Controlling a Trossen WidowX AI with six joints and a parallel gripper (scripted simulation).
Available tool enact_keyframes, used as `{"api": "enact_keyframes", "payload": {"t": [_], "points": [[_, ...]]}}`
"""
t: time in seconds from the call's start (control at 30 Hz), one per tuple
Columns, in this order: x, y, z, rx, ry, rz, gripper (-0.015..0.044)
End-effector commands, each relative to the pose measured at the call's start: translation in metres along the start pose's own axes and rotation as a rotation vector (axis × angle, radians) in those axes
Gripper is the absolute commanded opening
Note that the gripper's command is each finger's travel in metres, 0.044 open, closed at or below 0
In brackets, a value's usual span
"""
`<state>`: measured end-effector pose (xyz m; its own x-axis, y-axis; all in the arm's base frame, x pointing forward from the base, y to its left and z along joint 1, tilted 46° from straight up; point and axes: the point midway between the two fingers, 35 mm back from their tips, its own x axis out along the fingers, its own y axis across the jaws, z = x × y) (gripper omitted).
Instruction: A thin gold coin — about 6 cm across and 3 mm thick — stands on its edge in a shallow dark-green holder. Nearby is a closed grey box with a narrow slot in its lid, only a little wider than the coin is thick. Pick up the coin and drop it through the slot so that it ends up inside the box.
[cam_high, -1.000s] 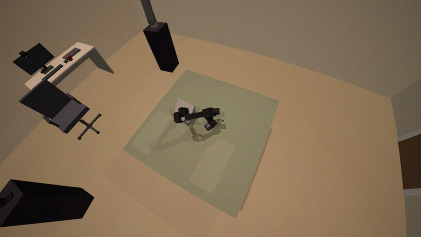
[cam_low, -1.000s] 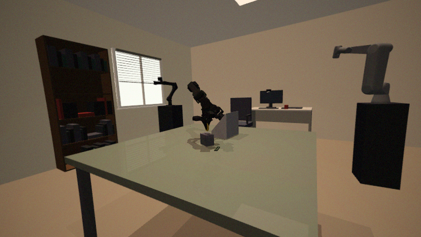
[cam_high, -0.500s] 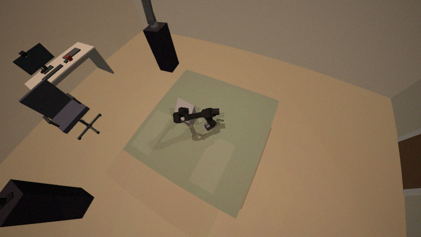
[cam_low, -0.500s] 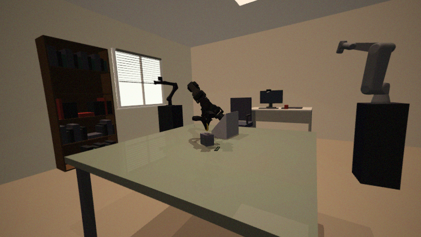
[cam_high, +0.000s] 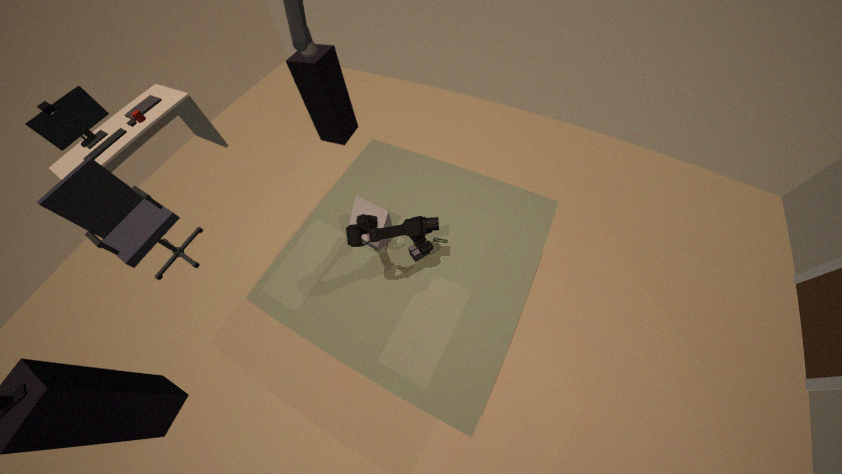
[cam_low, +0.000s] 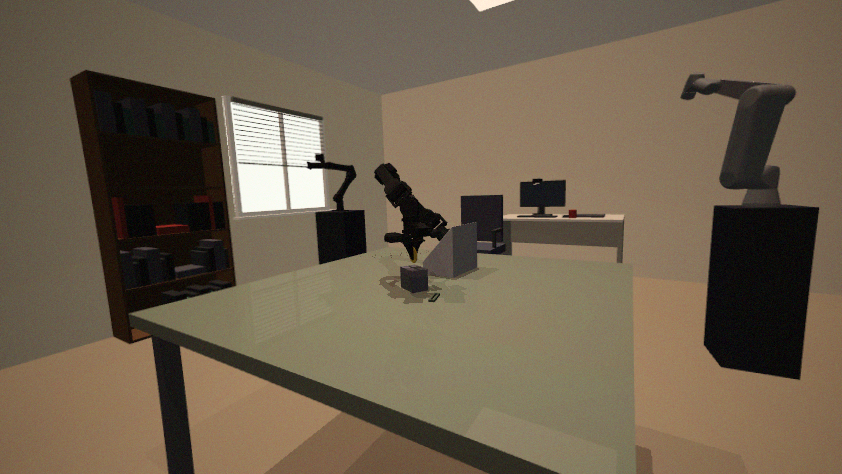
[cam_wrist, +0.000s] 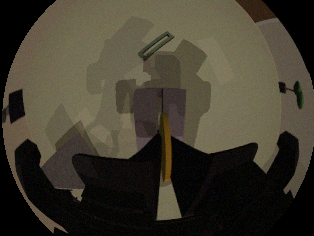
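Observation:
My gripper (cam_low: 413, 248) (cam_wrist: 161, 138) is shut on the gold coin (cam_low: 414, 254) (cam_wrist: 167, 152), which stands upright, edge-on in the wrist view. The closed grey box (cam_high: 414, 252) (cam_low: 413, 280) (cam_wrist: 175, 106) stands just beyond the fingertips. Its narrow dark slot (cam_wrist: 162, 100) runs nearly in line with the coin in the wrist view, and the coin's far end overlaps the near part of the lid there. In the exterior view the coin shows just above the lid's back edge; the exact gap is unclear. The dark-green holder (cam_low: 434, 297) (cam_wrist: 143, 56) lies empty beyond the box.
A pale grey sloped block (cam_high: 367, 208) (cam_low: 463, 252) (cam_wrist: 71, 159) stands beside the box, under the arm's base. The green table (cam_high: 500, 235) (cam_low: 530, 353) carries them. A desk, a chair and two other arms on black pedestals stand away from the table.

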<state>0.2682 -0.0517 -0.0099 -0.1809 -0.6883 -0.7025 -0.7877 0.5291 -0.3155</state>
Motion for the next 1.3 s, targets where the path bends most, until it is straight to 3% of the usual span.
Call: {"api": "enact_keyframes", "payload": {"t": [0.0,0.97,1.17,1.27], "points": [[0.002,0.000,-0.001,-0.008,0.002,-0.002,0.0000],[0.017,0.000,-0.001,-0.008,0.003,-0.003,0.0000],[0.015,0.000,-0.001,-0.004,-0.001,0.002,0.0157],[0.015,0.000,-0.001,-0.004,-0.001,0.002,0.0161]]}}
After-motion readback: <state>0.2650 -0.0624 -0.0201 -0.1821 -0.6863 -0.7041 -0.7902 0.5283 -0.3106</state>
